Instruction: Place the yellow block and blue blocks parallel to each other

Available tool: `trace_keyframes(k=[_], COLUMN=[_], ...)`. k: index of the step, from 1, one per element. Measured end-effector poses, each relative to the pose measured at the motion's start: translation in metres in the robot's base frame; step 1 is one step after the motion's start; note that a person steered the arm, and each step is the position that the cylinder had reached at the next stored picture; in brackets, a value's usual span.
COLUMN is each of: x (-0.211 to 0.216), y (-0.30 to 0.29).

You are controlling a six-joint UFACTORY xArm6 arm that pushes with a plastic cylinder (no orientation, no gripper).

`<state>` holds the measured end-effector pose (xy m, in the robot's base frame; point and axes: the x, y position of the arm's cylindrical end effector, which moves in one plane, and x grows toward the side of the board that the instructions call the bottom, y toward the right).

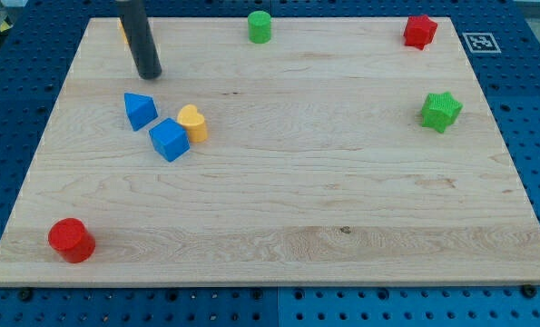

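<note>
A yellow heart-shaped block lies at the board's left, touching a blue cube at its lower left. A blue triangular block sits just up and left of the cube, close to it. My tip rests on the board above the blue triangle, a short gap away, touching no block. A sliver of an orange or yellow block shows behind the rod at the top edge, mostly hidden.
A green cylinder stands at the top middle. A red star-like block is at the top right. A green star is at the right. A red cylinder is at the bottom left. The wooden board lies on a blue pegboard.
</note>
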<state>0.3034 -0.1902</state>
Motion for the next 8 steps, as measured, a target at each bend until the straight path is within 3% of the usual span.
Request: trace_keyframes(k=[2,4,6,8], x=[-0.112,-0.112,-0.112,-0.112], y=[-0.077,-0.07,0.049,0.092])
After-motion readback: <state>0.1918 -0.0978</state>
